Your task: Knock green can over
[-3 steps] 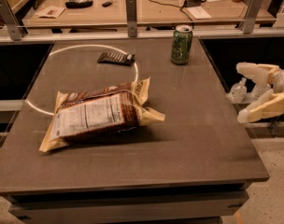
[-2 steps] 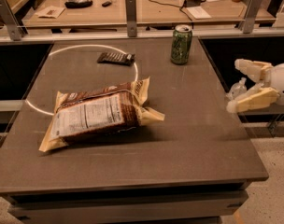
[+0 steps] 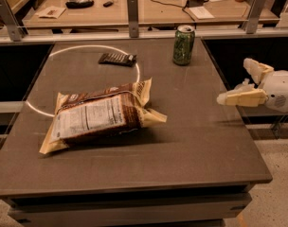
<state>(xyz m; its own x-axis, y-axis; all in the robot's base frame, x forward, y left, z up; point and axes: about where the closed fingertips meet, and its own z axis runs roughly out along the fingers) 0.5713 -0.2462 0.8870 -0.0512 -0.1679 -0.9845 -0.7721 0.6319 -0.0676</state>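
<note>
Right now: green can (image 3: pixel 184 45) stands upright on the far right part of the surface (image 3: pixel 196 141), close to the back edge. Silver top rim is up, and nothing touches the can.

Pincer (image 3: pixel 233 81) sits off the right edge of the surface, nearer the camera than the can and well apart from it. Its two pale fingers (image 3: pixel 241 98) are spread. One points up and left, the other lies roughly level with its tip at the surface edge. It grips nothing. The white wrist housing behind it is cut off by the frame edge.

Other items:
- Snack bag (image 3: pixel 99 117): lies flat left of centre with the label side up. It is much bigger than the can and well apart from it.
- Small dark wrapper (image 3: pixel 116 58): lies flat behind the bag, left of the can.
- Thin white ring (image 3: pixel 89 46): traces a circle over the left half of the surface. The wrapper lies near its far arc and the bag covers part of it.
- Metal rail with posts (image 3: pixel 132 15): runs along behind the surface.
- Wooden desk (image 3: pixel 148 13): sits past the rail, with cables and papers on it.
</note>
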